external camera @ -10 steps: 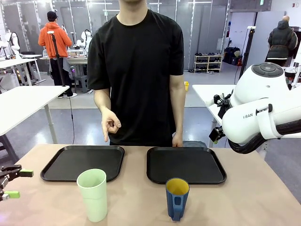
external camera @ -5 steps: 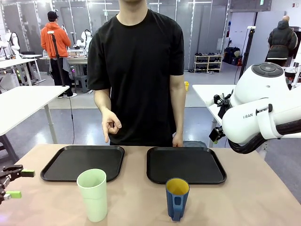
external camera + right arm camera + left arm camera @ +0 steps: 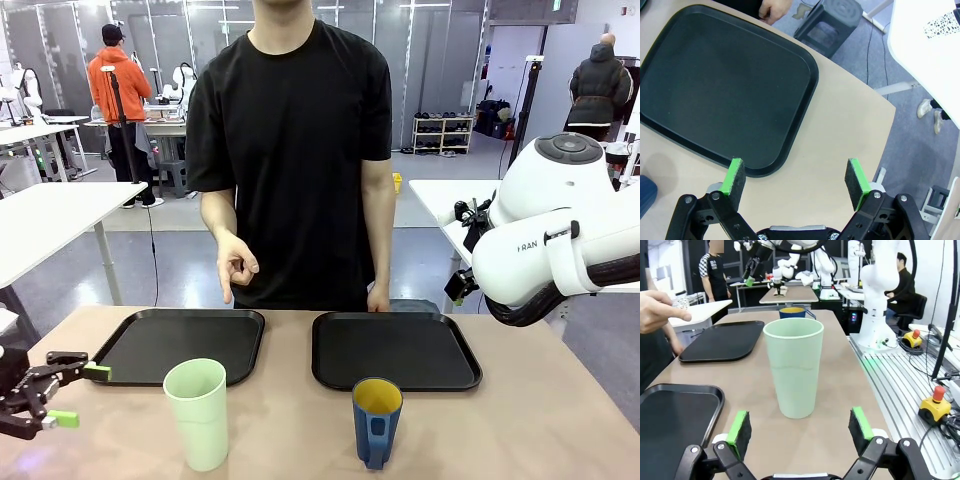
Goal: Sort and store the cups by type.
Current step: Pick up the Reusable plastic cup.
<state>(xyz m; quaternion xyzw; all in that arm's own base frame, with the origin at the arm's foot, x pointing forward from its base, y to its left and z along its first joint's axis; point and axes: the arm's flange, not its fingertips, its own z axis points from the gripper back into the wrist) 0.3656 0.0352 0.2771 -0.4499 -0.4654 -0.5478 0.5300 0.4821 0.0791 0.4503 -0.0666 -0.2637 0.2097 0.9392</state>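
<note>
Left claw (image 3: pixel 800 429) spread wide, empty. Mint-green plastic tumbler (image 3: pixel 793 367) stands upright dead ahead, just beyond my open jaws, with the blue mug (image 3: pixel 792 313) farther behind it. The tumbler looks light, thin-walled, smooth and slightly tapered, so it may slip or flex; I'd pinch gently mid-body, below the rim. Right claw (image 3: pixel 796 179) also wide, holding nothing.

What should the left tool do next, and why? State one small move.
Probably ease the left tool straight forward until its open green pads flank the mint-green tumbler. The tumbler stands upright on the table, centred ahead of the pads and untouched, so a short advance should set up the grasp.
</note>
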